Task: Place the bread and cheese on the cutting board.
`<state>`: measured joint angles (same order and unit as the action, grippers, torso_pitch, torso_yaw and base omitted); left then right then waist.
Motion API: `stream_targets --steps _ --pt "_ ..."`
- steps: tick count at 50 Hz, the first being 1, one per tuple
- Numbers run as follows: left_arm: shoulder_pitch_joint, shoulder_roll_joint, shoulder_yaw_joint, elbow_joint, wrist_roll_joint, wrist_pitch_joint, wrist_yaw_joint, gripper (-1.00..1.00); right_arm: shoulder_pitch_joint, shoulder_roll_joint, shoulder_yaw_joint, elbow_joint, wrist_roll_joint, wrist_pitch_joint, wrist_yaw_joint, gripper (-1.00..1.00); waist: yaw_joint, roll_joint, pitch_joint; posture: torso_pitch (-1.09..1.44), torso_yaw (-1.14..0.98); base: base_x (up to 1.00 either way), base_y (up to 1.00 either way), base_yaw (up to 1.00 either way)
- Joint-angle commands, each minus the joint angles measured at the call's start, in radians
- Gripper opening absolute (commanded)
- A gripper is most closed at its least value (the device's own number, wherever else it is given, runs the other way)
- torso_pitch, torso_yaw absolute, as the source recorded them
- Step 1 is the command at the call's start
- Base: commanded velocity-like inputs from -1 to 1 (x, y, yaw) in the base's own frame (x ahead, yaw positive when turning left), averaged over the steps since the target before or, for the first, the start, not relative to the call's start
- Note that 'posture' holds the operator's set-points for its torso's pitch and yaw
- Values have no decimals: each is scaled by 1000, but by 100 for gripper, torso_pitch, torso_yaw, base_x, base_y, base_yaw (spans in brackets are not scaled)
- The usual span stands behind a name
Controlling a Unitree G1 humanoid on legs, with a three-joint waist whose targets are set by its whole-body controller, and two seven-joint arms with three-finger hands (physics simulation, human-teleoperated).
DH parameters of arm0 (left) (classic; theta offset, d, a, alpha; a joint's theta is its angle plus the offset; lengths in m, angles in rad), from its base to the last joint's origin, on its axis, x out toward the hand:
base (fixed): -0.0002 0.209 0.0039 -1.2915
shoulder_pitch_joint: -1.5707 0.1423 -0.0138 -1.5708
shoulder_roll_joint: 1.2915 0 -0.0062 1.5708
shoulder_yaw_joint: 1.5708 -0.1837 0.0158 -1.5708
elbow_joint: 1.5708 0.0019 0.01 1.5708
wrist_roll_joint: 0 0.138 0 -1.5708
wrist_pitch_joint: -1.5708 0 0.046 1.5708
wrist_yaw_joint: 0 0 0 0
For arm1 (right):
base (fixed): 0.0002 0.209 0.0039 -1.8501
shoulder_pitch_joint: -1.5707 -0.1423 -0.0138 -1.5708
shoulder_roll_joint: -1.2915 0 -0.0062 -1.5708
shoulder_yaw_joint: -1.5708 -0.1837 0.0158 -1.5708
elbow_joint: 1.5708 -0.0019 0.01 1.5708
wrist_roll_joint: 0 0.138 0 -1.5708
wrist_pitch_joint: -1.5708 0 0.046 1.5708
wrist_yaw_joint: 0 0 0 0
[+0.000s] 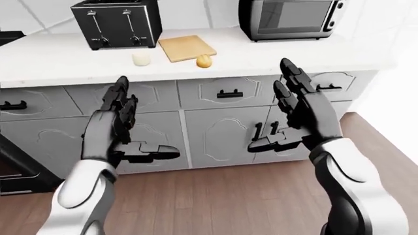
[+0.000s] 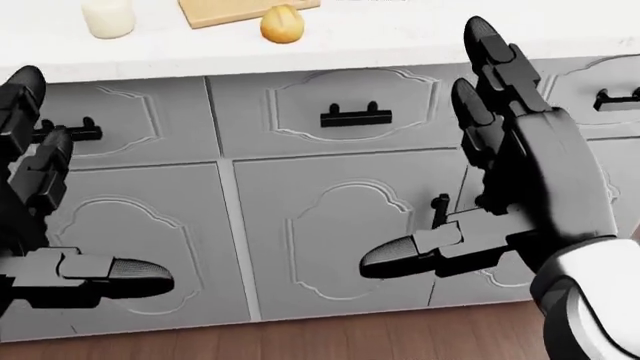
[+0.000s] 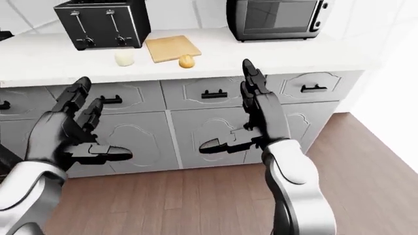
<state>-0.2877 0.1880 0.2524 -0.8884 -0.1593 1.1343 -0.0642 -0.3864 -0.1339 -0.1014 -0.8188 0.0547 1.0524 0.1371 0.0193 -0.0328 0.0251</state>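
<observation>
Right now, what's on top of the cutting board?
Nothing sits on the cutting board. The bread rests on the counter touching its near edge; the cheese lies apart, to the left.

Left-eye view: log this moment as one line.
bread on counter beside cutting board | cheese on counter, left of board | left hand open, empty | right hand open, empty
</observation>
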Motion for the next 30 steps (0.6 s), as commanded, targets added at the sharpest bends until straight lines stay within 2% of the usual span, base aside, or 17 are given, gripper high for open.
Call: stream_targets --steps 1,2,3,4,7,15,16,18,20,21,22,24,25,26,28,29,30 --pt "-17 2 -1 -22 -1 -30 -3 100 -17 -8 -9 -21 -5 -37 -7 100 -2 -18 -19 0 0 15 18 0" --pt "-15 2 -3 -21 1 -32 -4 100 -15 -9 -7 -21 -7 -42 -7 100 -13 4 -8 0 0 16 38 0" --pt "-13 1 -4 -19 2 -36 -5 100 -12 -9 -6 -19 -8 -46 -7 100 -9 -23 1 0 0 16 48 0" --pt "-13 0 -5 -19 3 -36 -5 100 -12 -9 -7 -19 -8 -47 -7 100 -11 -34 -1 0 0 16 49 0" --pt "-14 -1 -5 -22 4 -32 -6 100 -10 -8 -8 -24 -6 -44 -6 100 -21 -34 -10 0 0 16 49 0" --pt "-22 -2 -7 -20 7 -29 -9 100 -9 -9 -1 -35 -6 -37 0 100 -28 8 -8 0 0 15 47 0" --pt "-25 -2 -8 -20 7 -27 -9 100 -12 -6 -4 -38 -2 -32 1 100 -30 18 -6 0 0 14 10 0" --pt "-27 -2 -12 -14 8 -30 -8 100 -18 -3 -11 -35 5 -30 1 100 -47 83 -8 0 0 6 0 0" --pt "-32 -2 -12 -16 8 -25 -8 100 -22 0 -18 -40 17 -34 -2 100 -59 116 -27 0 0 0 0 0" --pt "-34 -2 -14 -16 8 -23 -8 100 -24 1 -25 -36 25 -46 -3 100 -45 90 3 0 0 0 0 0" --pt "-32 -2 -15 -15 9 -25 -8 100 -20 -3 -24 -33 29 -57 -4 100 -40 92 2 0 0 0 0 0" --pt "-30 -3 -16 -16 10 -27 -10 100 -8 -10 -9 -44 28 -77 1 100 -35 77 7 0 0 0 0 0" --pt "-28 -3 -16 -13 11 -31 -10 100 -12 -12 -9 -40 26 -84 1 100 -33 79 -12 0 0 0 12 0" --pt "-28 -3 -15 -16 11 -29 -11 100 -19 -13 -7 -37 26 -84 3 100 -27 65 -4 0 0 0 48 0" --pt "-26 -3 -14 -19 11 -28 -12 100 -21 -12 0 -32 21 -89 2 100 -17 1 16 0 0 2 67 0" --pt "-26 -3 -13 -20 11 -26 -11 100 -19 -11 1 -30 20 -90 2 100 -16 -45 12 0 0 3 73 0" --pt "-24 -3 -14 -20 12 -27 -12 100 -18 -9 1 -30 20 -91 3 100 -34 -21 16 0 0 4 73 0"
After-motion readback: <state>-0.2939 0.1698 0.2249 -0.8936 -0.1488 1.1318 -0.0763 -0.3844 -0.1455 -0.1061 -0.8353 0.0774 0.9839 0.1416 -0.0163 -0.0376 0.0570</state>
